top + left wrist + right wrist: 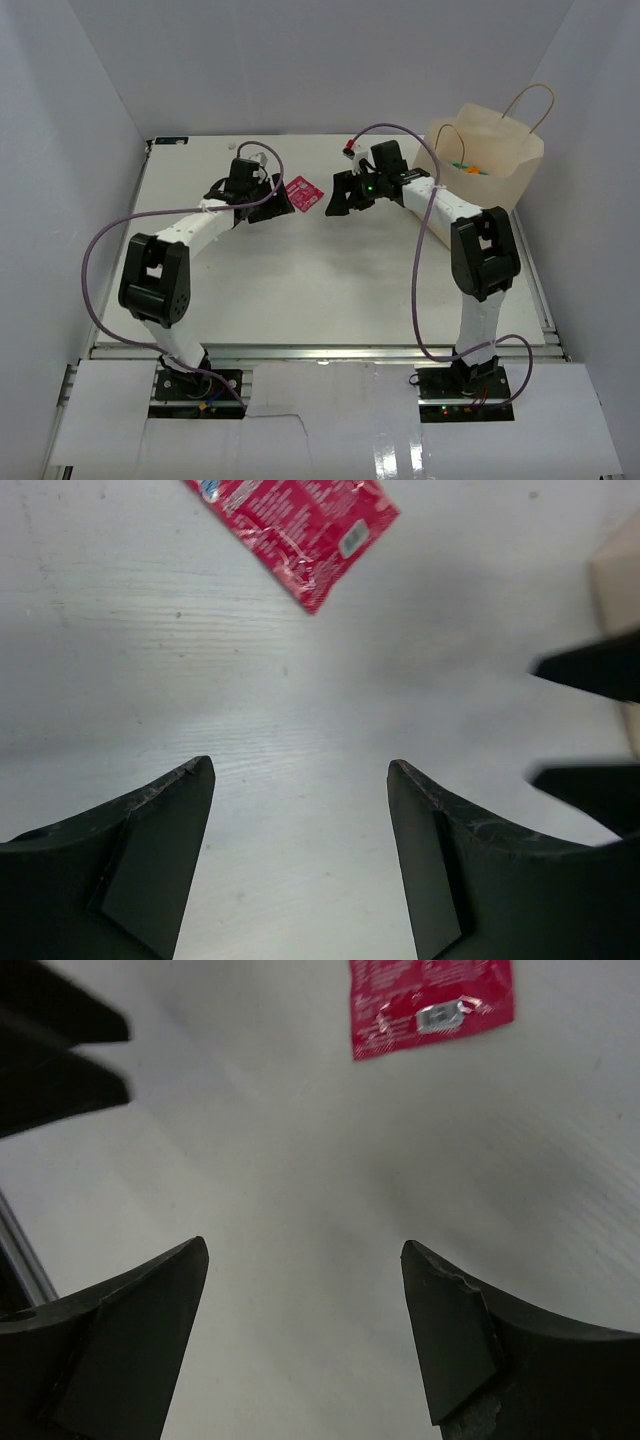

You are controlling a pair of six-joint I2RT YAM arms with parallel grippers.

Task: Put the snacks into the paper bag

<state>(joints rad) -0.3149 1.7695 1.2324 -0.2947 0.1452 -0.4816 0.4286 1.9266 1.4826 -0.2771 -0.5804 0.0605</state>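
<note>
Snack packet, pink-red, flat, square, glossy foil (pixel 303 193): lies flat on the white desk (pixel 330 290), far-centre, between the 2 arms. It is well apart from the tall beige-tan paper bag with twine handles (pixel 500 150), which stands at the far right. Orange and teal-green colour shows in the bag's mouth; judged to be packets already in. No purple packet visible.

Left fingers (pixel 281 201): spread wide, nothing between them, just left of the packet. Right fingers (pixel 338 195): spread wide, empty, just right of it. Each wrist view shows the packet (pixel 300 530) ahead of the tips, not between them.

Step in hand, as judged: pick up this 1 packet. Only 1 arm should go in; the right sits nearer the bag. Bring 1 finger down on each side of a packet edge, tips on the desk, and close slowly so the foil buckles up into the pinch. Hold the other arm back, since the 2 sets of tips face each other closely. Risk: the packet slides instead of lifting.

Packet look: fine white print, 1 small pale patch, slight wrinkles. Thin, so there is little edge to catch.
</note>
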